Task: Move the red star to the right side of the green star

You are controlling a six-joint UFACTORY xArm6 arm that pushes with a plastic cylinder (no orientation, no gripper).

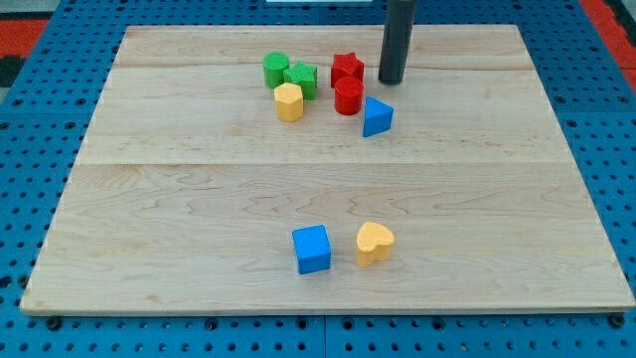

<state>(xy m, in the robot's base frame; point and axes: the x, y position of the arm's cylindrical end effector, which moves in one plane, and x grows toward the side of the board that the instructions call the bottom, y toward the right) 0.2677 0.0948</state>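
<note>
The red star lies near the view's top centre on the wooden board. The green star is to its left, with a small gap between them. A green cylinder touches the green star's left side. A red cylinder sits just below the red star, touching it. My tip is on the board just right of the red star, a small gap away.
A yellow hexagon sits below the green star. A blue triangle lies right of the red cylinder. A blue cube and a yellow heart lie near the view's bottom centre. Blue pegboard surrounds the board.
</note>
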